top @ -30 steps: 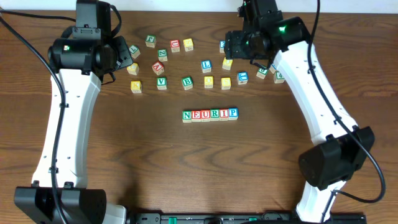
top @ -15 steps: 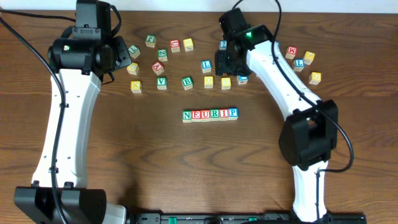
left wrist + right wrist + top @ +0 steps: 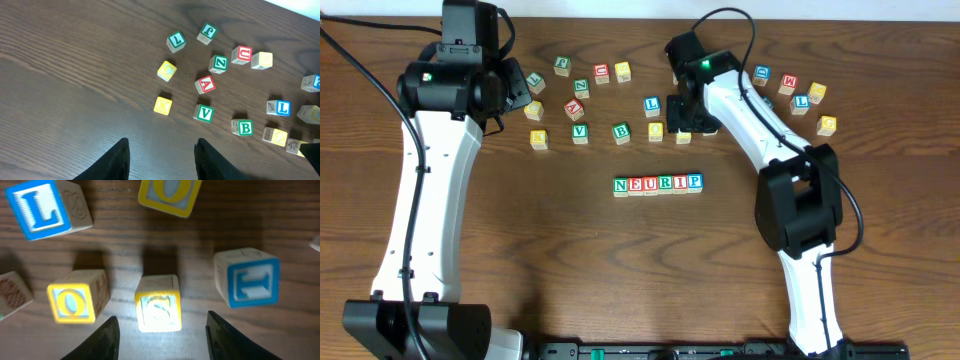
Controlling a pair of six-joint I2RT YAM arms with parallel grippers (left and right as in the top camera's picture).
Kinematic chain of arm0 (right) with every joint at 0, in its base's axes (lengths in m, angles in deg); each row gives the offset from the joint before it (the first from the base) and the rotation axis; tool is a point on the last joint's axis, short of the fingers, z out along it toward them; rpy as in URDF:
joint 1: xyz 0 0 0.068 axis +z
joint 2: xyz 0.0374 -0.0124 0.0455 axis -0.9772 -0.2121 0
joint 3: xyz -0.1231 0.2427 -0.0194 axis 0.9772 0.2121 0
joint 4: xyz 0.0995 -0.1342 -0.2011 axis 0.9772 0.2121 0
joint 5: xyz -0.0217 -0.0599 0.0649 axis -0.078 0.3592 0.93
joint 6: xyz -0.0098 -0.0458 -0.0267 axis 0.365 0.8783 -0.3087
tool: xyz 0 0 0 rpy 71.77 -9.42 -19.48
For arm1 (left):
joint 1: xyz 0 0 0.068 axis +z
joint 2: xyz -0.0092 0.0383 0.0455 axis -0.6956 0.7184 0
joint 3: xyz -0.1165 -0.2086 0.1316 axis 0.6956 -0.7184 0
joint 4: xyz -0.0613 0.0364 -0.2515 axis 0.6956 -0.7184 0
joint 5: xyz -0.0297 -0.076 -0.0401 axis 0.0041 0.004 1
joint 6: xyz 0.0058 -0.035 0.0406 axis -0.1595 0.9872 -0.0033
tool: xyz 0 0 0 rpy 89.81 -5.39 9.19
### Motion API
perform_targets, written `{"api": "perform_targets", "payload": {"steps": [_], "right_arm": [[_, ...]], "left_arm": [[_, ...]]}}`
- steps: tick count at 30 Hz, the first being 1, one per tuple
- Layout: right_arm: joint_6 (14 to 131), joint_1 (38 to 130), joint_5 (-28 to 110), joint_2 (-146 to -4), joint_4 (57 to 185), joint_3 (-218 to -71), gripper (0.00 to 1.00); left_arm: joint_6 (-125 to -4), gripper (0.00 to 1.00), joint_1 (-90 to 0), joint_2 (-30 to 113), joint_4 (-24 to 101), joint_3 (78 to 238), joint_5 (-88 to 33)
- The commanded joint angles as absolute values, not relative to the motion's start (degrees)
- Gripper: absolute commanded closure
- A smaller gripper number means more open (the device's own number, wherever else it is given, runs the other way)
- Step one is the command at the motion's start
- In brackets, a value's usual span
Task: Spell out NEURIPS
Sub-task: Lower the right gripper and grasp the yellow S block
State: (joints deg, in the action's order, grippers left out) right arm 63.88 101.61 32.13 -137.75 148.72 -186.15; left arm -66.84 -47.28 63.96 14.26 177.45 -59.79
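Six cubes stand in a row mid-table: green N (image 3: 621,185), red E (image 3: 635,185), red U (image 3: 650,185), green R (image 3: 665,185), red I (image 3: 679,184), blue P (image 3: 694,183). A yellow-faced S cube (image 3: 158,304) stands apart behind the row, and also shows in the overhead view (image 3: 683,137). My right gripper (image 3: 161,319) is open just above it, one finger on each side, not touching; it also shows in the overhead view (image 3: 682,118). My left gripper (image 3: 162,150) is open and empty high above the table by the loose cubes at back left.
Loose cubes lie close around the S cube: a yellow O (image 3: 75,302) to its left, a blue-lettered cube (image 3: 250,280) to its right, a blue L (image 3: 40,207) and another yellow O (image 3: 167,192) beyond. Several more cubes, such as a green V (image 3: 580,131) and green B (image 3: 620,131), lie at the back.
My right arm swung left from the cubes at the back right and came down over the yellow S cube. The left arm and the row have not moved.
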Motion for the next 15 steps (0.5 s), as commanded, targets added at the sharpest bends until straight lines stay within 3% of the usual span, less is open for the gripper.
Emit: {"api": "perform_targets", "payload": {"steps": [1, 15], "right_arm": [[63.0, 101.87, 31.5, -138.52, 147.76, -185.86, 0.51], [63.18, 101.87, 30.21, -139.37, 145.6, -185.45, 0.57]], "left_arm": [[-67.83, 0.58, -47.0, 64.47, 14.29, 176.67, -60.73], [-67.8, 0.58, -47.0, 64.47, 14.31, 176.67, -60.73]]}}
